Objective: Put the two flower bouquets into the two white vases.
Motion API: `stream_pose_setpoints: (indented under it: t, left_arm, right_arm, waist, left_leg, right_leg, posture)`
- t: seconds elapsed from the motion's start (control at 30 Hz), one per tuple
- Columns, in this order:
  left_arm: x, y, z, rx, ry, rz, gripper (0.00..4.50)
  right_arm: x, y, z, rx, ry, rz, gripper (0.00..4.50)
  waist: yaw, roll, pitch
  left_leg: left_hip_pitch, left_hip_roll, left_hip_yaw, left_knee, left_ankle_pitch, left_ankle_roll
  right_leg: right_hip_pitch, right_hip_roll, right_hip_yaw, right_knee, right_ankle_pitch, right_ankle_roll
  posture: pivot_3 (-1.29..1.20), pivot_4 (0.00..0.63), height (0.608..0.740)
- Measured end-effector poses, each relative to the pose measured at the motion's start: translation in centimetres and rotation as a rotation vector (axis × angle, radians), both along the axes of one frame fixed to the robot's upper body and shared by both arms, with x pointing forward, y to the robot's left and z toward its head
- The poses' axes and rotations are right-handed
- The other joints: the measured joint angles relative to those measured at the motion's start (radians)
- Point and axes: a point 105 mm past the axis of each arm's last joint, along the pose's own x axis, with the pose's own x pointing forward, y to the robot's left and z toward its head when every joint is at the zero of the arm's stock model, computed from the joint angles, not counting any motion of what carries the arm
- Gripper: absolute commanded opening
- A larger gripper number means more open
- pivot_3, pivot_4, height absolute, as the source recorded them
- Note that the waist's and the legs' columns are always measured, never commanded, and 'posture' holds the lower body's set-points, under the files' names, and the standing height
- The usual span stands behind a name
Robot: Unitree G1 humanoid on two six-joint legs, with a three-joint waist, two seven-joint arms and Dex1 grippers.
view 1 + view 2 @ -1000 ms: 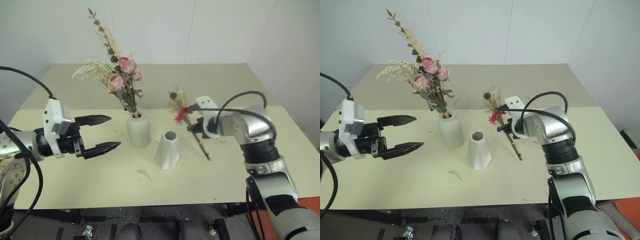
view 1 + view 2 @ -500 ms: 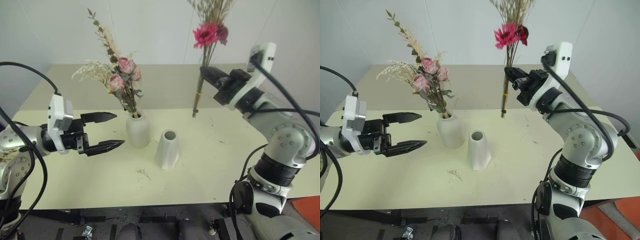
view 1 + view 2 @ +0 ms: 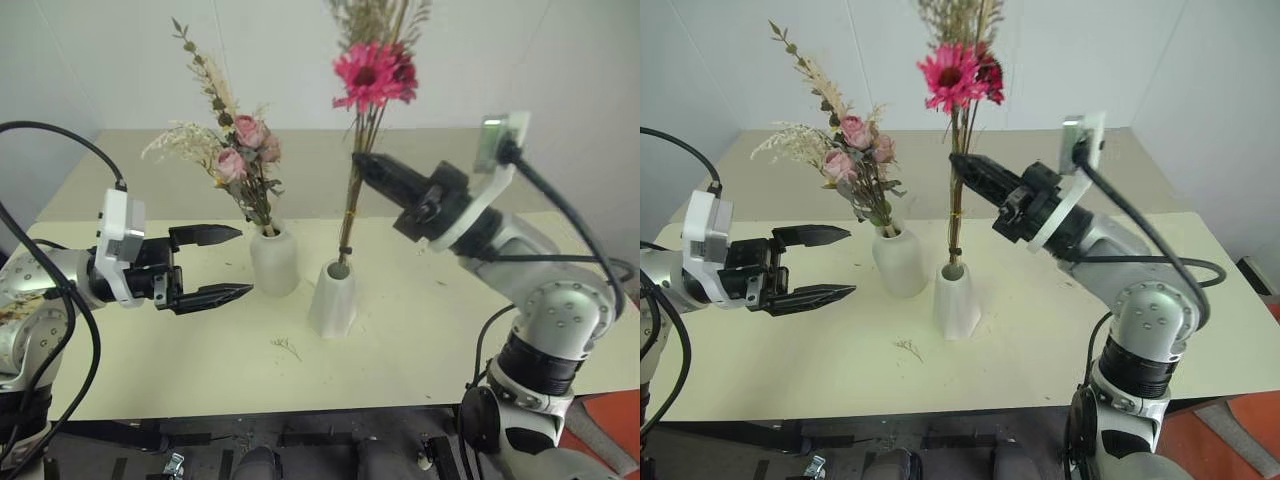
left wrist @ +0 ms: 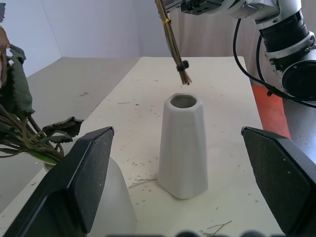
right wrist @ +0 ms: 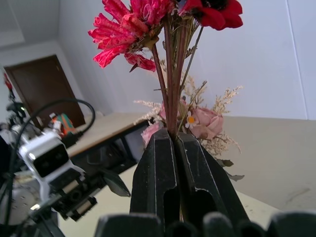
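right claw point(image 5: 174, 140) clamping magenta bouquet point(image 5: 148, 19) stems, pink roses point(image 5: 205, 122) behind

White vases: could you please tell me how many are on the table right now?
2. The rounded bottle vase stands toward the left, holding the pink rose bouquet. The tapered cone vase stands just right of it, with the magenta flower bouquet held above its mouth.

A pale cream table point(image 3: 420, 330) carried everything. Two white vases stood on it near its middle, closer to the near edge than the far one: a rounded bottle vase point(image 3: 275, 260) on the left holding pink roses and dried grasses, and just beside it, on the right, a tapered cone vase point(image 3: 334, 298), the two apart. A small dried sprig point(image 3: 287, 347) lay on the table between the vases and the near edge. Fine plant crumbs speckled the surface.
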Motion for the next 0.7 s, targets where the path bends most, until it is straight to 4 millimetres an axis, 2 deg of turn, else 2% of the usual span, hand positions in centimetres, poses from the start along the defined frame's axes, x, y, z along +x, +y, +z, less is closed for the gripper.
stream_pose_setpoints:
  t: [0.13, 0.3, 0.7]
  left_arm:
    - [0.0, 0.0, 0.0, -0.001, 0.0, -0.001, 4.5]
    - [0.0, 0.0, 0.0, -0.001, 0.001, 0.0, 4.5]
    - [-0.2, 0.1, 0.1, 0.004, 0.008, -0.01, 4.5]
  right_arm:
    - [0.1, 0.8, -1.4, -0.051, -0.011, -0.007, 0.03]
    - [0.3, 0.7, -2.0, -0.071, -0.03, -0.035, 0.03]
    - [0.6, 0.1, -5.1, -0.141, -0.013, -0.085, 0.03]
  waist:
    - [0.001, 0.0, 0.0]
    - [0.002, 0.0, 0.0]
    - [0.002, 0.0, 0.0]
  left_leg:
    - [0.0, 0.0, 0.0, 0.0, 0.0, 0.0]
    - [0.0, 0.0, 0.0, 0.0, 0.0, 0.0]
    - [0.0, 0.0, 0.0, 0.0, 0.0, 0.0]
  right_leg:
    - [0.0, 0.0, 0.0, 0.0, 0.0, 0.0]
    - [0.0, 0.0, 0.0, 0.0, 0.0, 0.0]
    - [0.0, 0.0, 0.0, 0.0, 0.0, 0.0]
  posture:
    - [0.0, 0.15, 0.74]
    - [0.0, 0.15, 0.74]
    - [0.0, 0.15, 0.74]
